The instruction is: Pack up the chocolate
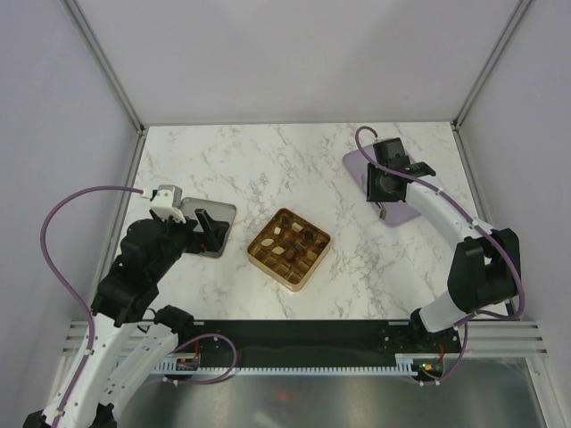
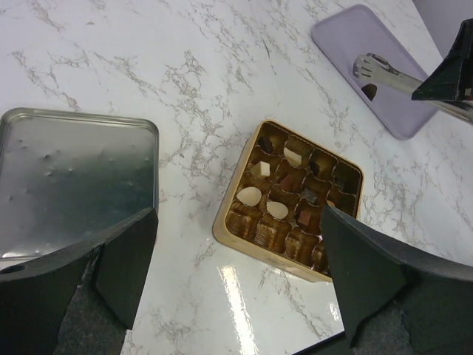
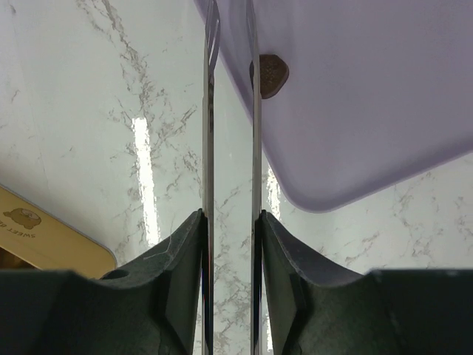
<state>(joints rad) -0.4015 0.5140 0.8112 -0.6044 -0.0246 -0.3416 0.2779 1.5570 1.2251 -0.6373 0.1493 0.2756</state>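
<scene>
A square gold gridded tray [image 1: 290,283] sits mid-table with several chocolate pieces [image 1: 287,241], dark, tan and cream, in its cells [image 2: 284,188]. One dark brown chocolate [image 3: 272,75] lies on the lavender tray [image 3: 369,96] at the back right. My right gripper [image 3: 230,222] is shut on metal tongs [image 3: 208,111]. The tongs' two blades stand slightly apart, and the chocolate lies just to the right of the right blade's tip, not between the blades. My left gripper [image 2: 236,281] hangs open above a silver tin.
A shallow silver tin [image 2: 74,177] lies left of the gold tray [image 2: 255,248]. The lavender tray [image 1: 406,214] sits near the right wall. A yellow bear-printed surface [image 3: 44,240] shows at the lower left of the right wrist view. White walls enclose the table.
</scene>
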